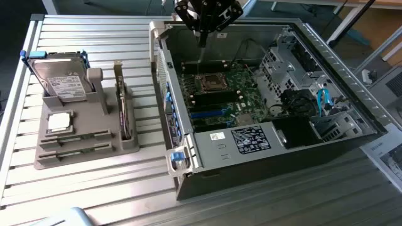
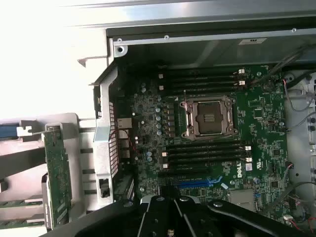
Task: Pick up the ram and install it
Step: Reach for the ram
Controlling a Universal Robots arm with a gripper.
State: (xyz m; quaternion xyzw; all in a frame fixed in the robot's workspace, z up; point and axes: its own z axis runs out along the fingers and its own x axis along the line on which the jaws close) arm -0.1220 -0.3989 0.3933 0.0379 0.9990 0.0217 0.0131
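Exterior view: my hand (image 1: 201, 43) hangs over the far side of the open computer case (image 1: 264, 165), fingers pressed together.

Wrist view: the ram (image 2: 19, 203) lies slotted in the grey tray (image 2: 59, 121) outside the case, well apart from my hand.
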